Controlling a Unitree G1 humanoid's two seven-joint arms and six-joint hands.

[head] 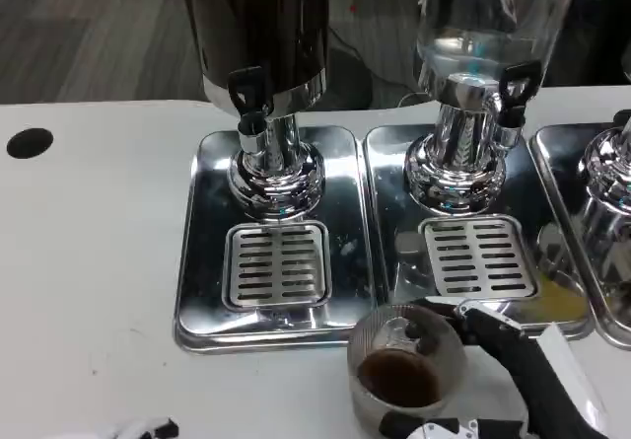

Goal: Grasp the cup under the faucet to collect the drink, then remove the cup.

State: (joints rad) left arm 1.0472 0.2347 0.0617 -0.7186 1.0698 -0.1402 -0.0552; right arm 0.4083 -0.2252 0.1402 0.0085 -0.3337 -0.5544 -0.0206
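From the head view we see the cup [406, 366], a ribbed clear glass with dark drink in its bottom, held just above the white counter [89, 261] just in front of the metal trays, between the left tray's grate [277, 264] and the middle tray's grate [478, 256]. It is no longer under either faucet: the left dispenser's black tap [248, 92] and the middle dispenser's tap [515, 86] both sit well behind it. Our right hand [498, 360] wraps the cup from its right side, with dark fingers [471, 323] curling around the far rim and another part of the hand pressing in at the near base, so we judge the cup held. Our left hand [148, 427] barely peeks in at the bottom edge, and we cannot tell whether its fingers are spread or curled. With drink collected and the cup clear of the trays, we judge the task nearly done. The risk now is spilling: a tilt of the wrist, or smooth glass slipping in a loose hold, could tip the drink onto the counter; catching the tray's raised lip [296, 338] would do the same.
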